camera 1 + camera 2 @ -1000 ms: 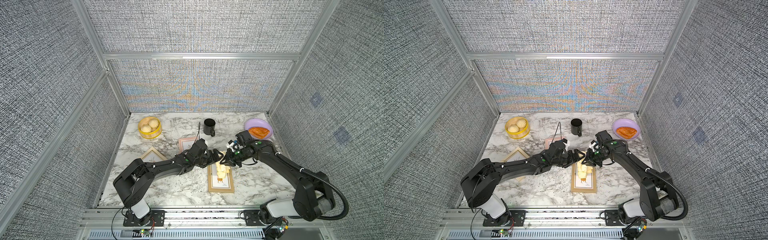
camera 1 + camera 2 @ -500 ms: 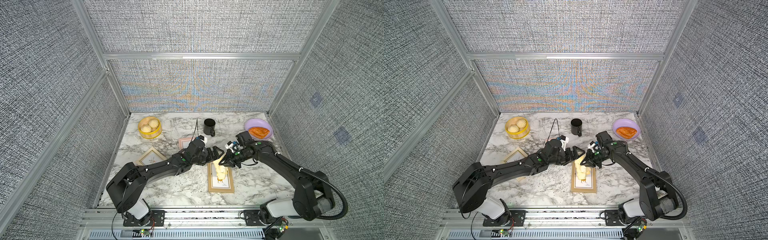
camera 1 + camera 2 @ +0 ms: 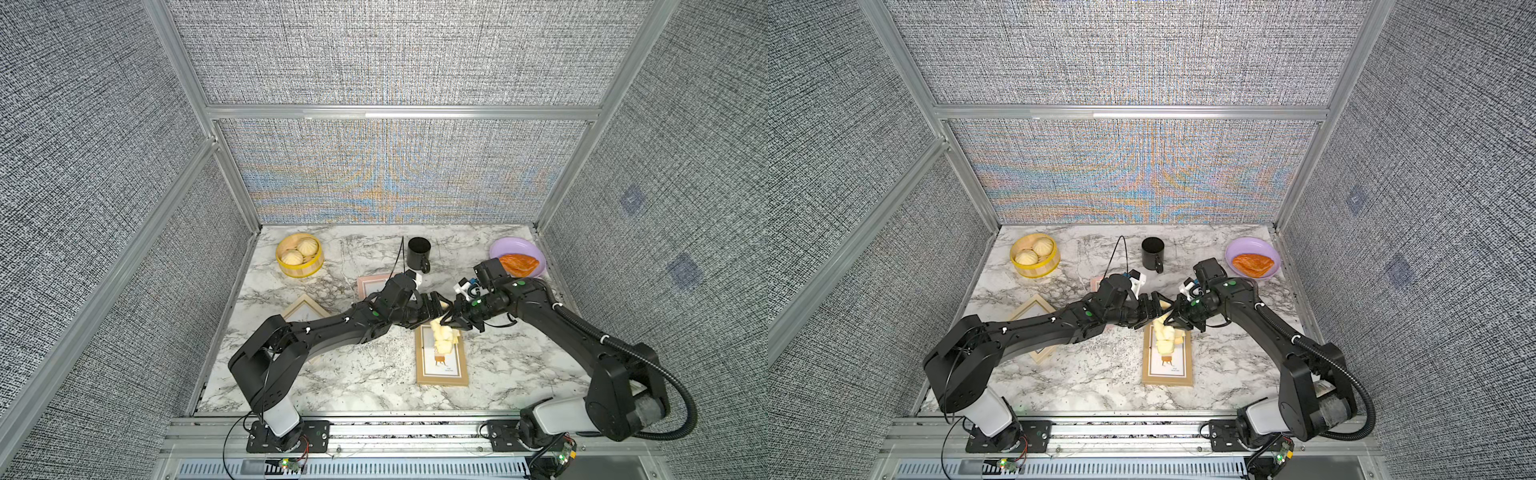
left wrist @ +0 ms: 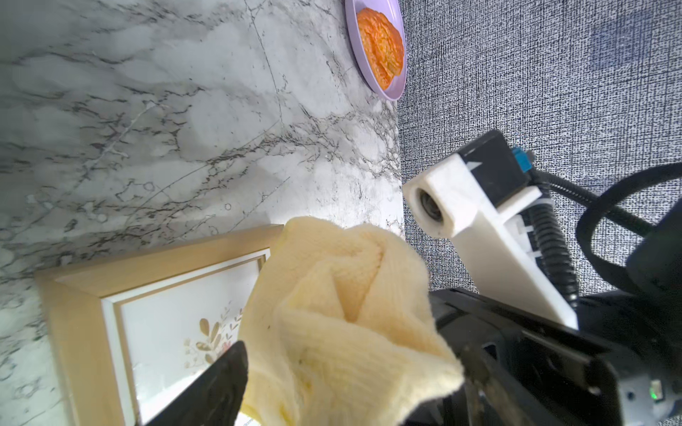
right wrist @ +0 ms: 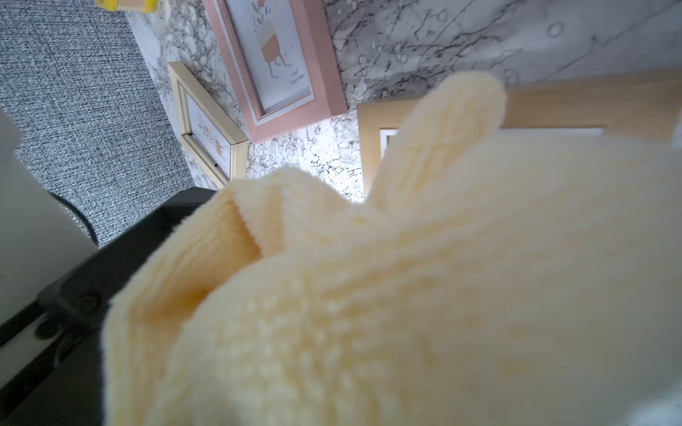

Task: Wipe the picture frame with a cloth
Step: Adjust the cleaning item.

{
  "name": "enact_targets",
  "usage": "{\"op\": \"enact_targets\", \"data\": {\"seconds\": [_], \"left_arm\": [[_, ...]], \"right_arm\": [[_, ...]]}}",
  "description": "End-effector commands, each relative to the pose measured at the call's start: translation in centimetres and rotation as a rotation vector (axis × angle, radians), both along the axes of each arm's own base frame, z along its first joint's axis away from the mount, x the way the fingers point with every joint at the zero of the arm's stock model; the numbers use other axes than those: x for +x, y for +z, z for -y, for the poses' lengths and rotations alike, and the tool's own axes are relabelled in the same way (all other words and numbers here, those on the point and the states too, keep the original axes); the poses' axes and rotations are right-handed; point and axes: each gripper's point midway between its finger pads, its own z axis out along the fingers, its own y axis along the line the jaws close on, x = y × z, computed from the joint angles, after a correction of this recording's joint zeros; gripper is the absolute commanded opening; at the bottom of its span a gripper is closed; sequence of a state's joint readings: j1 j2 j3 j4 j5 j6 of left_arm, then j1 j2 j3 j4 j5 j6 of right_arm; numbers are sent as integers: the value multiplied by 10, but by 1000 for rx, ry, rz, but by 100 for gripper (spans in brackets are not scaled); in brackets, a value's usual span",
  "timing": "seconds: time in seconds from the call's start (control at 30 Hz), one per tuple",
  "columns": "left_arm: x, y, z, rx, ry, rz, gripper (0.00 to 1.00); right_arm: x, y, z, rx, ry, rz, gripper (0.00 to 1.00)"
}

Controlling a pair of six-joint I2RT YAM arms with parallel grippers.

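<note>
Dangling cloth (image 3: 441,337) over wooden picture frame (image 3: 444,369)

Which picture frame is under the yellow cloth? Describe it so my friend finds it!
Three frames lie on the marble table. Yours is the wooden frame nearest the table's front edge. Unlike the pink frame and tilted pale frame, it lies straight under the dangling yellow cloth.

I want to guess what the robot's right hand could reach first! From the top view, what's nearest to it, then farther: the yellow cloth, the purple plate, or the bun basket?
1. The yellow cloth: gripped in the right hand itself, mid-table.
2. The purple plate: back right corner.
3. The bun basket: back left corner, farthest.
</note>
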State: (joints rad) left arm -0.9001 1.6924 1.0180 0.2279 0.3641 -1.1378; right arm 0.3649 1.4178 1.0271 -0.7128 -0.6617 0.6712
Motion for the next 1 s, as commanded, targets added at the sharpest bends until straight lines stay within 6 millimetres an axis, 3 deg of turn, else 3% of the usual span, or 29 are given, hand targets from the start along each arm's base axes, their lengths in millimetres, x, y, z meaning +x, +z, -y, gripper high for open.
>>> {"op": "enact_targets", "data": {"seconds": [0.0,0.17,0.33,0.43,0.57,0.6,0.67,0.8,0.97], "left_arm": [[-6,-25,0,56,-13,-65,74],[-6,-33,1,69,-14,-86,55],[-7,-36,2,72,-17,-96,50],[-6,-27,5,34,-21,-85,47],[-6,-20,8,17,-32,-80,18],[-6,-20,7,18,-30,-81,10],[-7,-21,5,20,-28,-84,0],[-4,-20,-11,47,1,-80,0],[-1,-15,-42,165,27,-24,0]], "right_arm": [[2,25,-19,124,71,57,0],[4,24,-17,110,61,63,0],[7,25,-18,113,56,70,0],[9,25,-18,106,53,75,0],[13,24,-16,90,43,78,0],[13,23,-15,82,40,76,2],[13,22,-12,61,38,72,16],[11,20,4,-10,23,69,40],[5,27,25,-53,1,79,52]]}}
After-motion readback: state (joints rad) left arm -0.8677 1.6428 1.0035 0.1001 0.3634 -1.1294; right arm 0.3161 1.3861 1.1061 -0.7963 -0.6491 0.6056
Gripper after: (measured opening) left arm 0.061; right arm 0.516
